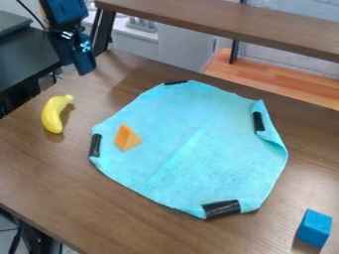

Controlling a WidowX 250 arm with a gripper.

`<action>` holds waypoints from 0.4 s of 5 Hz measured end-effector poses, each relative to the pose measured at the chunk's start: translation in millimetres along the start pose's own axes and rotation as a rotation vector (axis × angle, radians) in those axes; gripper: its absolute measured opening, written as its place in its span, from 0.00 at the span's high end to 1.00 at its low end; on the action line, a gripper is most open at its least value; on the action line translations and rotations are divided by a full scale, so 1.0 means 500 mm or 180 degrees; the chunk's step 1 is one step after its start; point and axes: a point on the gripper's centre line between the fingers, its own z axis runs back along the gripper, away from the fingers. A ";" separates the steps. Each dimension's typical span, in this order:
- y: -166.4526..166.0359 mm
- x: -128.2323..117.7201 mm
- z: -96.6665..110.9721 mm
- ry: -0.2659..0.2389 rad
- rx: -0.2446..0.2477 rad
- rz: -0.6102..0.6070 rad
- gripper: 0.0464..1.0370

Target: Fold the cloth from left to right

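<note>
The light-blue cloth (198, 149) lies spread on the brown table (99, 198), down and to the right of the claw (83, 68) in the view and well apart from it. Its right edge curls inward. The claw hangs at the upper left; whether it is released or clenched, I can't tell. An orange wedge (126, 138) sits on the cloth's left part, seemingly upright.

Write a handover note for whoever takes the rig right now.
Gripper: upper left of view, away from the cloth.
Cloth: spread on the table, right edge curled in; orange wedge on its left part. Banana left of it, blue block lower right.
Done: no left-to-right fold.
Left: whole fold; wedge may get in the way.
</note>
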 end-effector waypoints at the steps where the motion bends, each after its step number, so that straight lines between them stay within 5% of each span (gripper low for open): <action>1: 0.002 -0.007 -0.029 0.0083 -0.0103 0.0075 0.04; 2: -0.052 0.035 -0.065 0.0141 -0.0266 0.0297 0.04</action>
